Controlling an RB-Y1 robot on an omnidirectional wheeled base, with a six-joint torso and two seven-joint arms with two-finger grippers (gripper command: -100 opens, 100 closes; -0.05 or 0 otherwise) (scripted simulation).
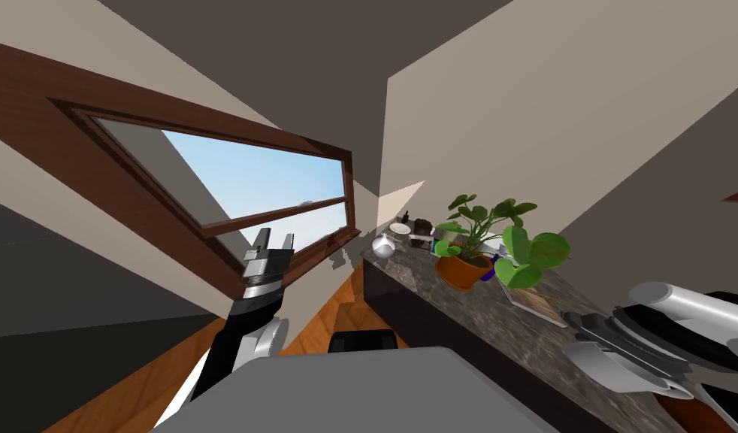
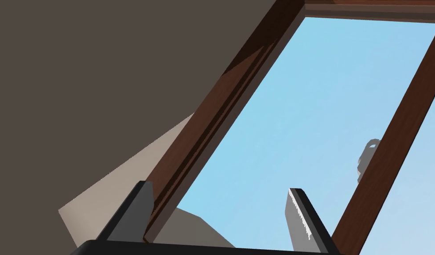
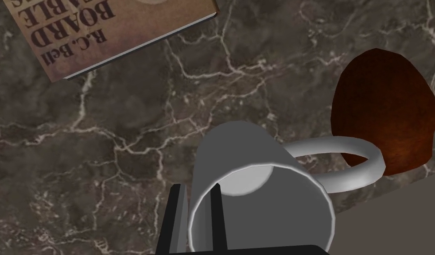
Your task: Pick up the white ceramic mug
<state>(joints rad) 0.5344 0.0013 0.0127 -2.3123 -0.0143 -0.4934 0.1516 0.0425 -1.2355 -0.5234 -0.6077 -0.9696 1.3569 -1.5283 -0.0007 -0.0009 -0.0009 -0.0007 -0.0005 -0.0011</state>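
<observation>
The mug (image 3: 256, 195) is light grey with a white rim and a large loop handle (image 3: 345, 166). I look into its open mouth over a dark marble counter (image 3: 123, 146). My right gripper (image 3: 197, 188) is shut on the mug's wall, one finger (image 3: 214, 212) inside the rim and the other outside. The handle points away from the fingers, toward a brown rounded object (image 3: 385, 115). Whether the mug touches the counter I cannot tell. In the head view my right arm (image 1: 653, 331) reaches over the counter's near end. My left gripper (image 1: 273, 244) is raised before the window, open and holding nothing.
A book (image 3: 101, 31) lies on the counter beyond the mug. The counter's edge (image 3: 380, 195) runs close beside the handle. Farther along the counter (image 1: 450, 316) stand a plant in an orange pot (image 1: 465, 267), a silver round vessel (image 1: 382, 246) and small items.
</observation>
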